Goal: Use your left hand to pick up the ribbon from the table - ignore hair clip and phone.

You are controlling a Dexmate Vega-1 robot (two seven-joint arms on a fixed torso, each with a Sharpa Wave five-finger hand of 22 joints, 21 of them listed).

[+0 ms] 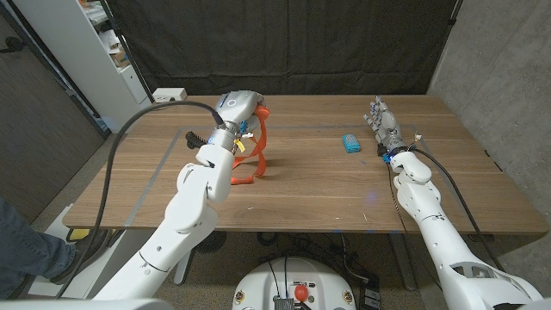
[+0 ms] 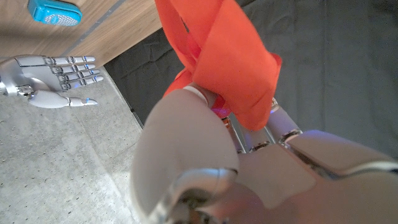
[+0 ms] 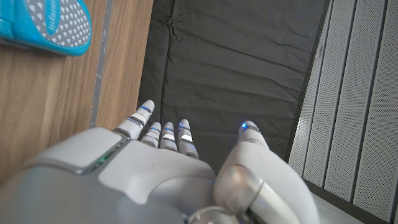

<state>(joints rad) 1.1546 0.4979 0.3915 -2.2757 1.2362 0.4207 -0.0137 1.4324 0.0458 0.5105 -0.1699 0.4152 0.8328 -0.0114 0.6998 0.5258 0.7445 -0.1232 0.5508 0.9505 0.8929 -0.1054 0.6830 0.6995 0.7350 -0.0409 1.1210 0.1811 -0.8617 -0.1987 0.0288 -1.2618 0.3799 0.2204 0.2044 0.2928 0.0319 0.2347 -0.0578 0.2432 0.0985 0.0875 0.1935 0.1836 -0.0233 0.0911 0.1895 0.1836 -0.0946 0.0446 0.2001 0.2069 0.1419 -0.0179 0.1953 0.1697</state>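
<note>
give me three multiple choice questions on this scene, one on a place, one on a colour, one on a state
1. Where is the blue thing on the table?
A. beside the right hand
B. under the left hand
C. at the table's near edge

2. What colour is the ribbon?
A. green
B. orange
C. white

3. What is the left hand doing?
A. waiting with nothing in it
B. holding the ribbon
C. pressing the blue thing

Answers:
1. A: the blue thing lies near the right hand.
2. B: the ribbon is orange.
3. B: the left hand holds the ribbon up, its tail hanging to the table.
</note>
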